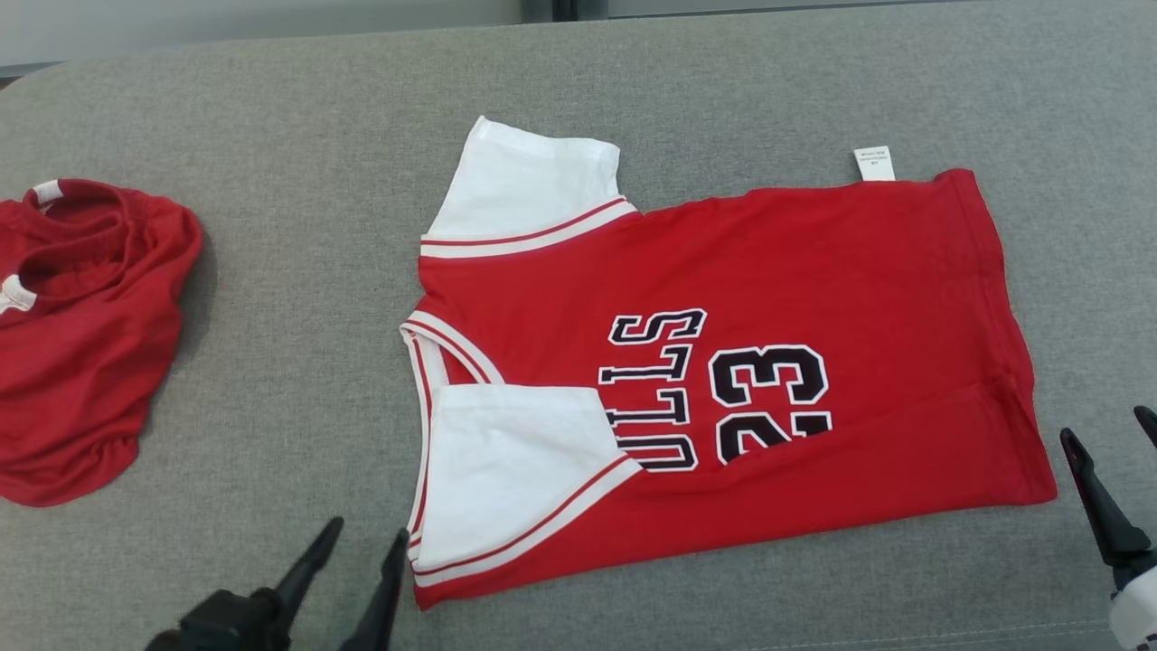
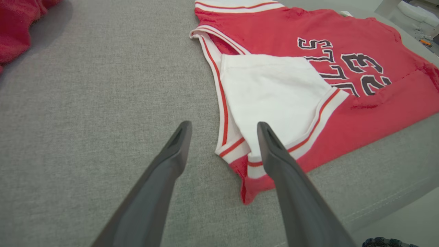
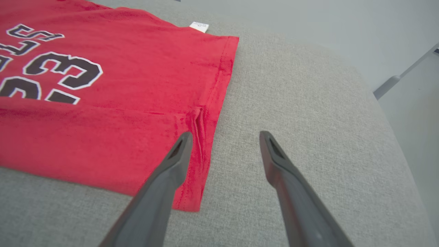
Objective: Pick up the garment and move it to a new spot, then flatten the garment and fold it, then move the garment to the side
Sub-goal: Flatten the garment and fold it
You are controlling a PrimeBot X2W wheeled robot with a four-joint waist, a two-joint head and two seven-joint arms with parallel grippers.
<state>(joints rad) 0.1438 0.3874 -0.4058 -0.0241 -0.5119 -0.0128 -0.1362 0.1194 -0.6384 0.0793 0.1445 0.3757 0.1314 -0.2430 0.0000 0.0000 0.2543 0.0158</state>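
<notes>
Dark left claw [image 1: 369, 529] near-left, jaws wide, empty, just beside red jersey [image 1: 813, 271] collar end; right claw [image 1: 1106, 423] near-right, wide, empty, by hem corner. Jersey flat on grey fabric tabletop [image 1: 298, 226], near edge folded over. 2nd red garment [image 1: 81, 362] crumpled at left.

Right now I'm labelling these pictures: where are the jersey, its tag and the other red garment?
jersey [image 1: 813, 262], head view, plain red body above the number.
tag [image 1: 874, 164], head view, middle of the white label.
red garment [image 1: 81, 380], head view, middle of its crumpled cloth.
</notes>
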